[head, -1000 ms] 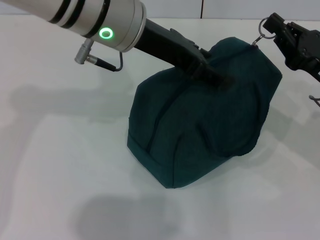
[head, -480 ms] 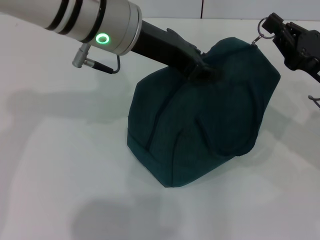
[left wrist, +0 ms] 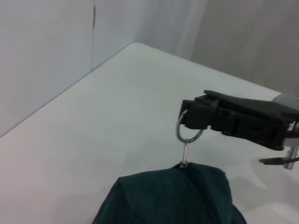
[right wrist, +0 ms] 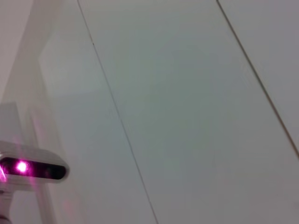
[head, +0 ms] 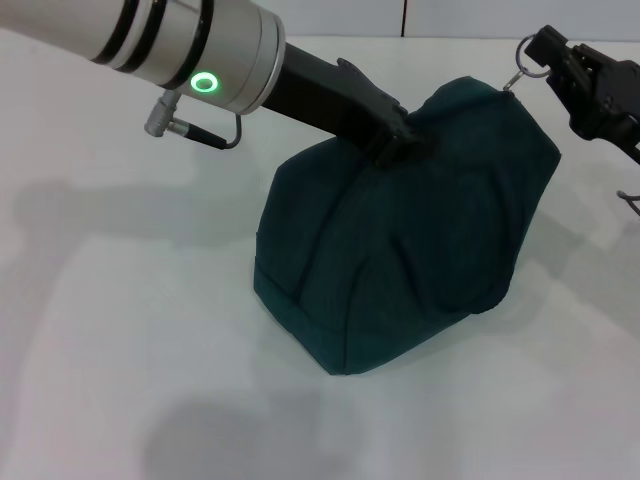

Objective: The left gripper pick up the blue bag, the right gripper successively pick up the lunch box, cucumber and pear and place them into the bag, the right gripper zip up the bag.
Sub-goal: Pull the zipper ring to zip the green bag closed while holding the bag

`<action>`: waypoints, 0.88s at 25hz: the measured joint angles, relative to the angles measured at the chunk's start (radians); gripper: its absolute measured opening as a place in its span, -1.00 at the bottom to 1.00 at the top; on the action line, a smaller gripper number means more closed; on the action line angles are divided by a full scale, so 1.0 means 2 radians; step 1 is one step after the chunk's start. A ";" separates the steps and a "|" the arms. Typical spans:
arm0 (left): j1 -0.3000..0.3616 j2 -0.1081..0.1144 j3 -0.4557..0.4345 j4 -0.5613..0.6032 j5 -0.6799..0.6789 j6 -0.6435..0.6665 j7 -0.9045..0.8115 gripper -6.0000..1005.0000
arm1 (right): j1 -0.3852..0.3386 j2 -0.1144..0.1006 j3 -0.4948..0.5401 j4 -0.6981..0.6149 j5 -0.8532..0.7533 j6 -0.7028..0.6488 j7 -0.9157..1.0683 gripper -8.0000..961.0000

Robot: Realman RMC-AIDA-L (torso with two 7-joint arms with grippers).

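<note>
Two grippers work on the blue bag (head: 400, 240), which rests closed and bulging on the white table (head: 120, 330). At the bag's top middle, the left gripper (head: 405, 140) is closing on fabric, to anchor it against the pull. At the bag's far top corner, the right gripper (head: 545, 55) pinches the zipper ring (left wrist: 188, 132), drawn taut; zipping appears essentially finished.

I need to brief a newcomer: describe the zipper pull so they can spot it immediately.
On the white table sits the blue bag, closed. At its top far corner, a small silver ring pull hangs from the right gripper; it is the only shiny metal loop there.
</note>
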 joint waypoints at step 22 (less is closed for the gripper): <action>0.017 0.002 -0.016 0.003 -0.098 0.005 0.057 -0.90 | -0.013 -0.002 -0.003 0.071 0.045 0.091 0.025 -0.91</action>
